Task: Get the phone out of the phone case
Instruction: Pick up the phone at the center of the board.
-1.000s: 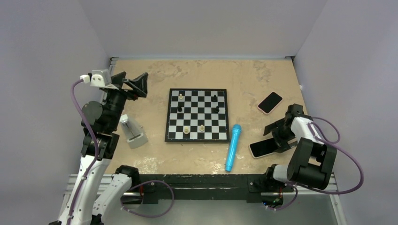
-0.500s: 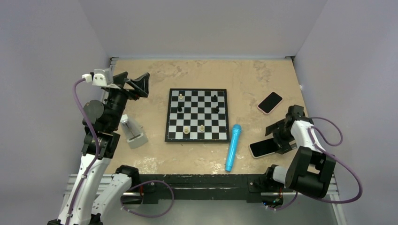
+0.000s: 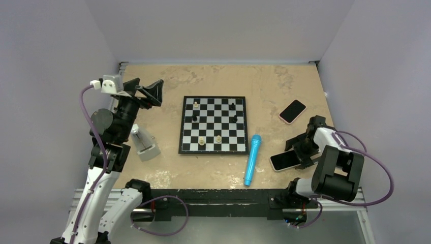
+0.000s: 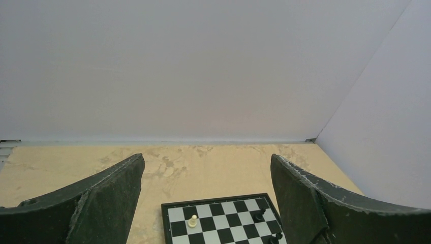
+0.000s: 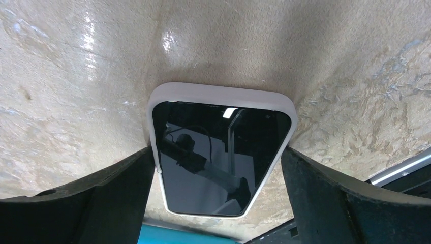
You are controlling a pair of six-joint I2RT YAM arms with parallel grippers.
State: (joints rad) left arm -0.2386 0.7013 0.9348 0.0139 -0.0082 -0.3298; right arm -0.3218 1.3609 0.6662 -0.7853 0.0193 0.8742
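Nearest the arm bases, at about 4 o'clock on the table [image 3: 228,81], the phone [image 5: 221,152] lies screen up, seated in its white phone case [image 5: 218,91], so extraction has not begun. The right gripper [image 3: 296,151] sits low over its right end with fingers [image 5: 117,188] spread, one flanking each long side of the case; they look to be at its edges, but contact cannot be confirmed and nothing is pinched. That straddle seems meant for closing across the case's width, to hold it down or peel its rim. Just to the left, at 5 o'clock, a blue toy microphone [image 3: 252,159] lies close enough to be nudged. Further in, a chessboard [image 3: 213,124] with a few pieces fills the middle, and a second phone in a pinkish case [image 3: 292,111] rests at 2 o'clock, untouched. At 10 o'clock the left gripper [image 3: 151,92] hangs high, fingers parted and empty, facing the far wall, apparently parked clear of the work.
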